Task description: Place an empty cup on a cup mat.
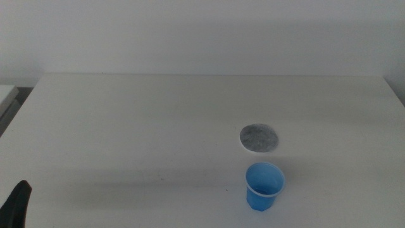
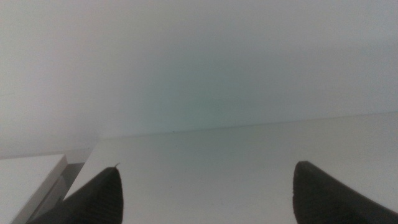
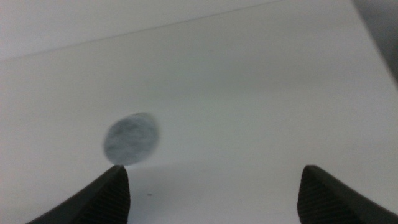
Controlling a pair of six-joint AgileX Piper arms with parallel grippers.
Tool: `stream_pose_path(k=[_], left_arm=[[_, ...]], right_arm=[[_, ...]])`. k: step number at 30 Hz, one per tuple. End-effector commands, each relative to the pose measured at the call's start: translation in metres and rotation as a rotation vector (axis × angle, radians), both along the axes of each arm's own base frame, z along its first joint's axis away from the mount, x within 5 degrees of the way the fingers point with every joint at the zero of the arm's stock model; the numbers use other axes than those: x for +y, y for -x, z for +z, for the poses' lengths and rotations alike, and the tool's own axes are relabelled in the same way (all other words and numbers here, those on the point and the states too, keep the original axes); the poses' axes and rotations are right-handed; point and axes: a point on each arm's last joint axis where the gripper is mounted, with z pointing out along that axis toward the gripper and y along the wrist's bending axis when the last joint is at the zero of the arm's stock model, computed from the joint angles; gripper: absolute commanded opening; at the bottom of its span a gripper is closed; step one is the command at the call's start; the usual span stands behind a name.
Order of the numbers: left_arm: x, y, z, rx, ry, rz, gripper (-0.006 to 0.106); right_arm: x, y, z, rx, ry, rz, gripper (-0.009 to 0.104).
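Note:
A small bright blue cup (image 1: 264, 185) stands upright and empty on the white table (image 1: 158, 126), near the front edge, right of centre. Just behind it lies the cup mat (image 1: 259, 138), a flat speckled grey disc with a white edge; cup and mat are apart. The right wrist view shows the cup mat (image 3: 130, 138) beyond the right gripper (image 3: 211, 190), whose jaws stand wide apart with nothing between them. The cup is out of that view. The left gripper (image 2: 205, 190) is open over bare table, and only a dark tip of the left gripper (image 1: 16, 202) shows at the middle view's bottom left corner.
The table's far edge meets a pale wall. A white ledge (image 2: 28, 177) sits beside the table's left corner, with a dark gap between them.

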Motion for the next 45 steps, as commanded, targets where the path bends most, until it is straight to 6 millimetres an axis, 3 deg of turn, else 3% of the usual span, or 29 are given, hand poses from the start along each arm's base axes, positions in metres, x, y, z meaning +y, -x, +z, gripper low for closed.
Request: stream_pose_path(k=[1,7,16,24,30,40,45], left_arm=[[0.000,0.000,0.001,-0.008,0.010,-0.004,0.094],[0.000,0.000,0.001,-0.008,0.010,-0.004,0.094],[0.000,0.000,0.001,-0.008,0.010,-0.004,0.094],[0.000,0.000,0.001,-0.008,0.010,-0.004,0.094],[0.000,0.000,0.001,-0.008,0.010,-0.004,0.094],[0.000,0.000,0.001,-0.008,0.010,-0.004,0.094],[0.000,0.000,0.001,-0.008,0.010,-0.004,0.094]], right_arm=[[0.002,-0.005,0.003,0.002,-0.043,-0.004,0.091],[0.009,-0.009,0.003,0.025,-0.144,0.026,0.091],[0.035,-0.058,-0.012,0.346,-0.232,0.196,0.091],[0.083,-0.087,-0.065,0.608,-0.202,0.230,0.091],[0.112,-0.103,-0.097,0.660,-0.185,0.248,0.091],[0.123,-0.124,-0.149,0.763,-0.172,0.193,0.089],[0.126,-0.132,-0.169,0.783,-0.173,0.169,0.081]])
